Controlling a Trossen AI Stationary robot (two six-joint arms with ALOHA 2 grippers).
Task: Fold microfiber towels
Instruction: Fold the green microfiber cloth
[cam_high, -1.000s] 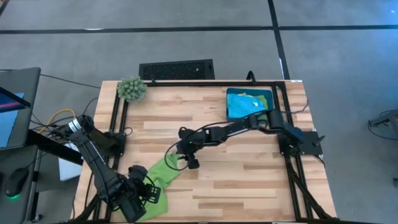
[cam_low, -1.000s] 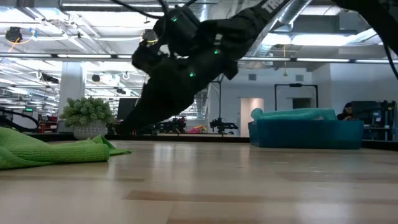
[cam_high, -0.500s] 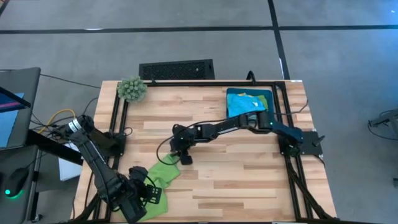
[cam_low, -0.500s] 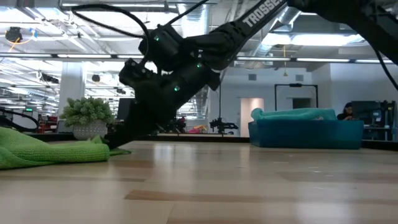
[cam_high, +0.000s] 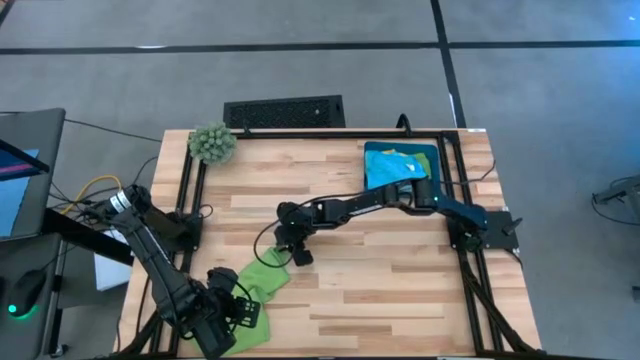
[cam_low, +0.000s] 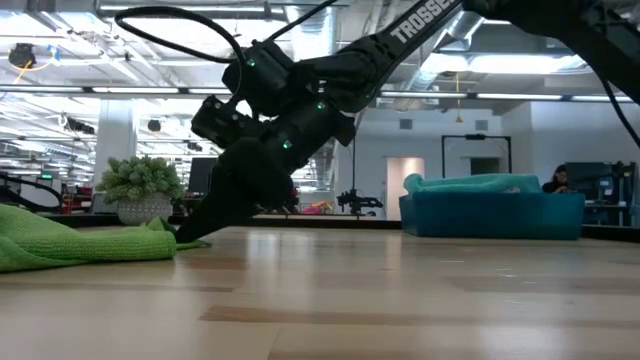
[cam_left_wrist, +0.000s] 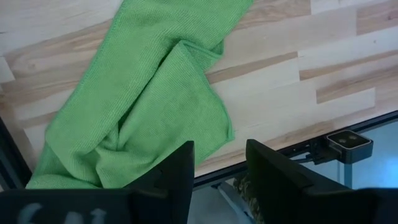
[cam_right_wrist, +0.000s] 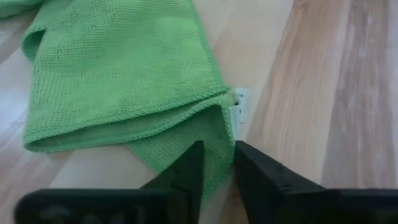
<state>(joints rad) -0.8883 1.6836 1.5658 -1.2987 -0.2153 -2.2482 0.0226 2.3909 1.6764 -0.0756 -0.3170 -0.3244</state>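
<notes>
A lime green microfiber towel (cam_high: 262, 274) lies bunched on the wooden table near its front left; it also shows in the low view (cam_low: 70, 242), the left wrist view (cam_left_wrist: 143, 93) and the right wrist view (cam_right_wrist: 118, 68). My right gripper (cam_high: 296, 252) reaches across from the right and is closing on the towel's right end, low at the table (cam_low: 195, 238). My left gripper (cam_high: 228, 312) is open at the table's near edge, by the towel's near left end, and I see no touch (cam_left_wrist: 221, 165). My right gripper has the towel's corner (cam_right_wrist: 217, 134) between its two part-open fingers, beside a small white tag (cam_right_wrist: 239, 102). The fingers slant down from the table's right side. One layer or several, I cannot tell. The towel lies slack on the table, its top layer folded over.
A blue bin (cam_high: 372, 168) with teal, yellow and light blue cloths stands at the back right; it also shows in the low view (cam_low: 490, 212). A fuzzy green plant ball (cam_high: 212, 143) sits at the back left. Bare wood lies right of the towel.
My right gripper has gone toward the table's left edge and slightly down. The towel looks about the same. Its left end has stayed put.
</notes>
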